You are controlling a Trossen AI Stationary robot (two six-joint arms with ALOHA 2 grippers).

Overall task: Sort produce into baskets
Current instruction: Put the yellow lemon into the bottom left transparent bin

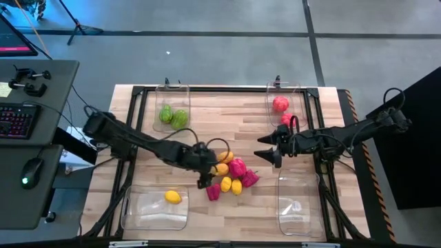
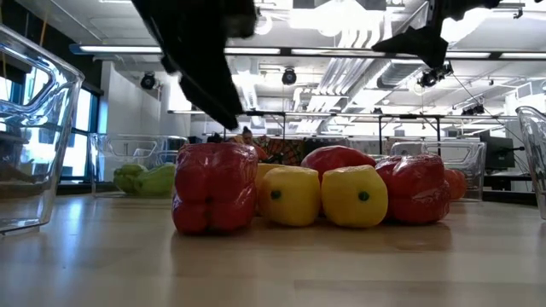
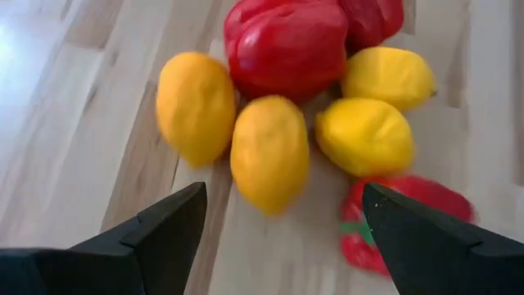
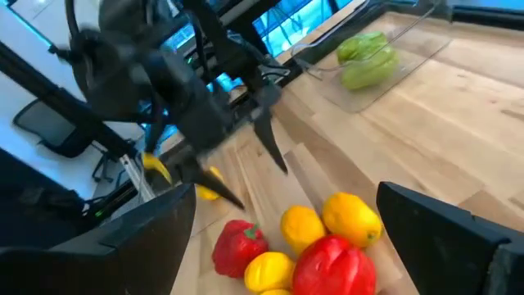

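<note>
Left gripper (image 1: 204, 173) spread, empty — above the produce pile (image 1: 231, 176). Right gripper (image 1: 265, 154) just beside the pile, fingers apparently apart.

Wooden table (image 1: 234, 120); side desk (image 1: 48, 96) with keyboard (image 1: 17, 122) and mouse (image 1: 28, 172)

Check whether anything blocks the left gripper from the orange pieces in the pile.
Nothing visible does. The left gripper is open beside the pile, and the two orange pieces lie bare on the table directly ahead of its fingers.
</note>
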